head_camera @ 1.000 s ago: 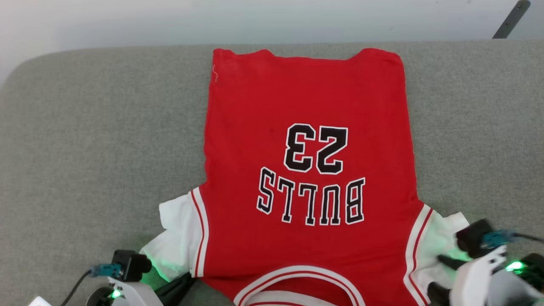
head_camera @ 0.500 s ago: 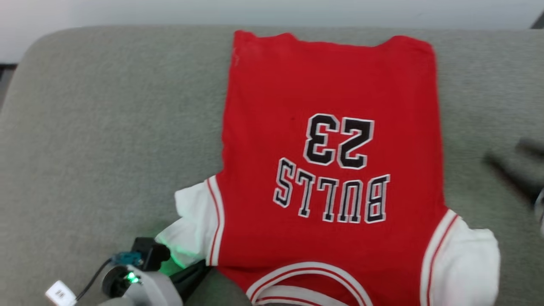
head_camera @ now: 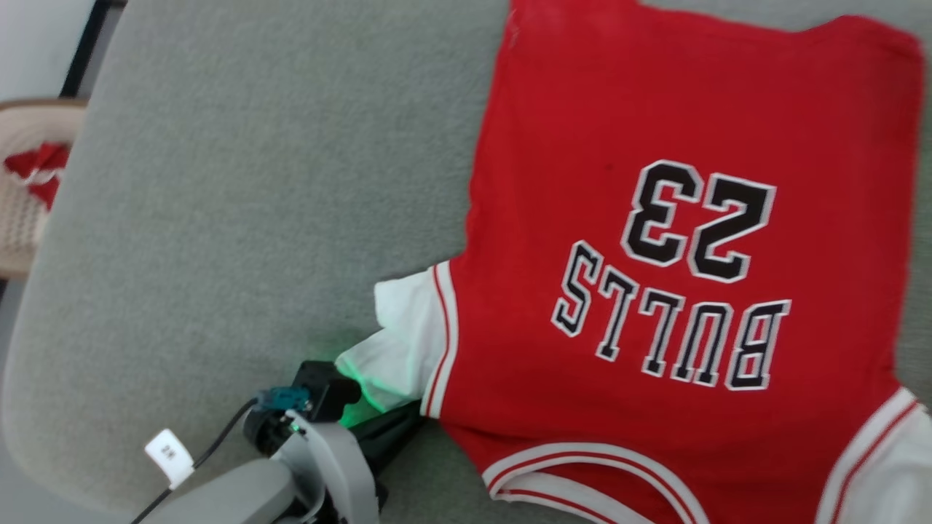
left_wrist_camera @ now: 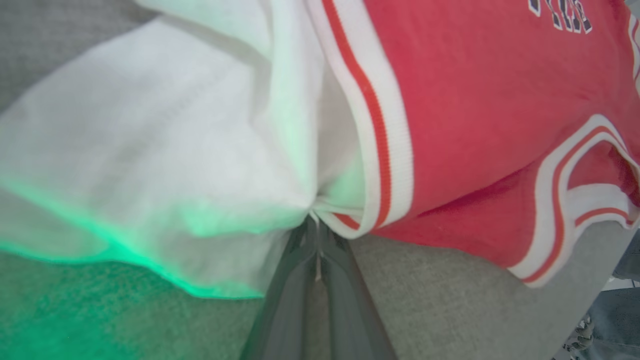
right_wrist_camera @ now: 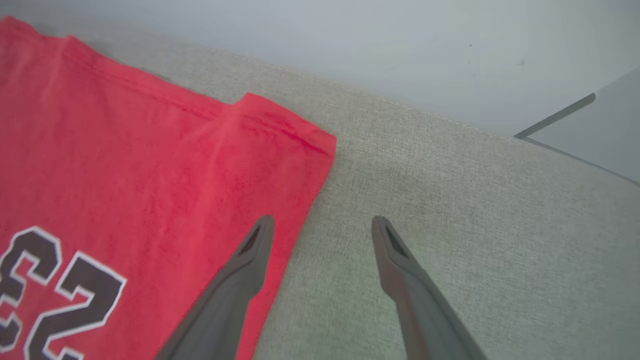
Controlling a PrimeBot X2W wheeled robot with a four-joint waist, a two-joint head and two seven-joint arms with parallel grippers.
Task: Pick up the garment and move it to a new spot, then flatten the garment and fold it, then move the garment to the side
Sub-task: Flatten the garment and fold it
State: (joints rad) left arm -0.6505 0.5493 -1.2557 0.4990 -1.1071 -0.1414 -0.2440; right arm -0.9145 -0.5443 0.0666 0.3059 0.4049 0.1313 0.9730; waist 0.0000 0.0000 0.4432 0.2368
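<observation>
Now the garment [head_camera: 582, 145] lies flat, lettering up, on the grey cushion [head_camera: 240, 182]. At the striped trim [left_wrist_camera: 380, 150] the left gripper [left_wrist_camera: 316, 229] is pinched tight on its white sleeve [left_wrist_camera: 150, 140]; the right gripper [right_wrist_camera: 322, 225] hangs spread wide over the garment's side edge.

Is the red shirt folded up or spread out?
Spread out: the shirt lies flat on the grey cushion, number showing. One white sleeve is bunched.

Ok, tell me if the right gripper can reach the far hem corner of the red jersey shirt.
Probably yes. The right gripper is open, straddling the side edge of the red jersey shirt on the grey fabric cushion, and nothing lies between it and the hem corner.
</observation>
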